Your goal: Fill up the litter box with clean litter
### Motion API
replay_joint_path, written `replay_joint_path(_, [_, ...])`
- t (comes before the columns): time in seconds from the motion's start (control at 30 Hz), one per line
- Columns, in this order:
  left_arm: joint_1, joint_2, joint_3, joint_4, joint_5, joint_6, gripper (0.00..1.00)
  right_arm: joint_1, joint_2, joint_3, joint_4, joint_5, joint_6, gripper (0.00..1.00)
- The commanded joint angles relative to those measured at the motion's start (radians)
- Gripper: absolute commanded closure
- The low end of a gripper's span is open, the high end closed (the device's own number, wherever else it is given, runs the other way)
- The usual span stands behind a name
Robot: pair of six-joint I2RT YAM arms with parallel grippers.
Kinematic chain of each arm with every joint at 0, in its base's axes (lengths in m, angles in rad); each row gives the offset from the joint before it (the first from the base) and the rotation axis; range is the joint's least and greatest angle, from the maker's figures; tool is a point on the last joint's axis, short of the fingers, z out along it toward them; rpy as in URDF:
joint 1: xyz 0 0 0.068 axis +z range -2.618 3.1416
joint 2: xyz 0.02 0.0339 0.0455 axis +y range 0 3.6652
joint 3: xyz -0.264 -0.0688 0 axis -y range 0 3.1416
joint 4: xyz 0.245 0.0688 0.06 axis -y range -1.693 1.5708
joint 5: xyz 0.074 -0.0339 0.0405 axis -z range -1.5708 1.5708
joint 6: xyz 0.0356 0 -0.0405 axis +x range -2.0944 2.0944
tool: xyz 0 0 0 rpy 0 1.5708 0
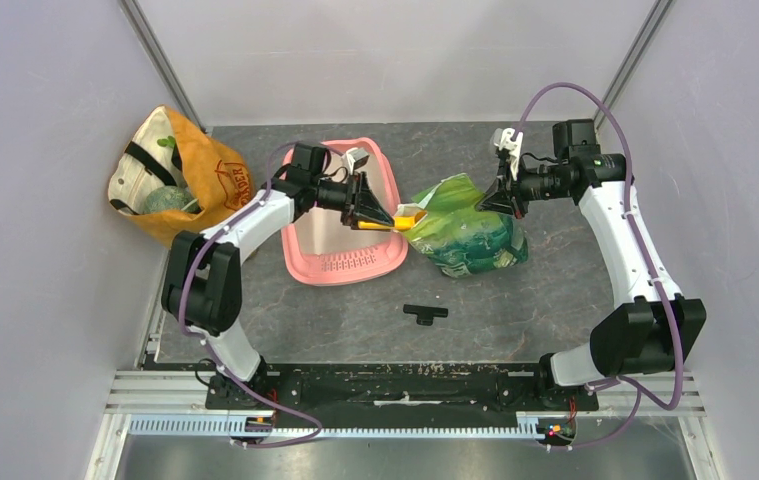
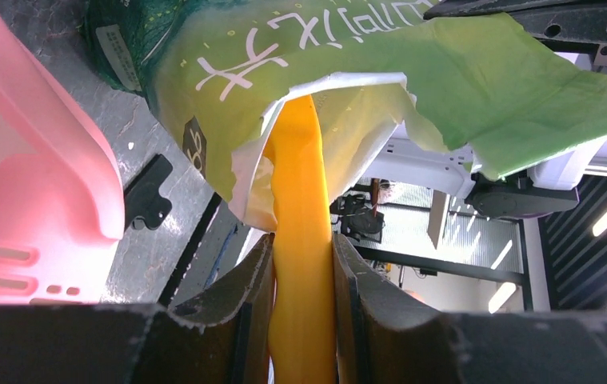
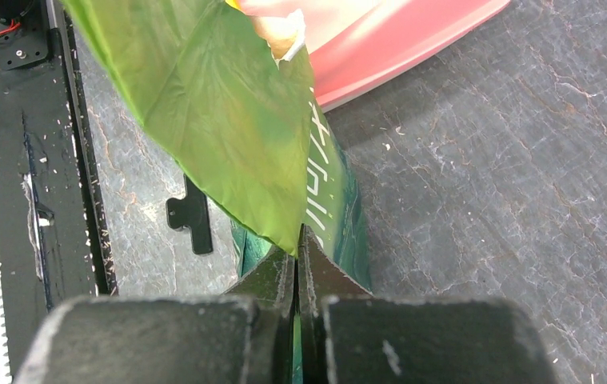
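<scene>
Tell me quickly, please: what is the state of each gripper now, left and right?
Left gripper: closed on the handle of the orange plastic scoop.
Right gripper: closed on the edge of the glossy green foil bag.

We see the pink rectangular plastic litter box (image 1: pixel 327 240) lying flat on the dark grey table (image 1: pixel 515 300), left of centre, its slotted lip at the near short end and its pale floor showing.
</scene>
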Motion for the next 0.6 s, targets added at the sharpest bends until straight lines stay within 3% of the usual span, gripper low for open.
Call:
replay_joint_path(0.0, [0.044, -0.055, 0.024, -0.075, 0.108, 0.115, 0.98, -0.003, -0.043, 0.031, 0.049, -0.05, 0.017, 1.0])
replay_joint_path(0.13, [0.074, -0.052, 0.059, -0.218, 0.142, 0.226, 0.98, -0.003, -0.034, 0.043, 0.052, -0.056, 0.024, 1.0])
replay_joint_path(0.57, [0.153, -0.083, 0.042, -0.272, 0.229, 0.29, 0.98, -0.001, -0.019, 0.036, 0.049, -0.049, 0.013, 1.0])
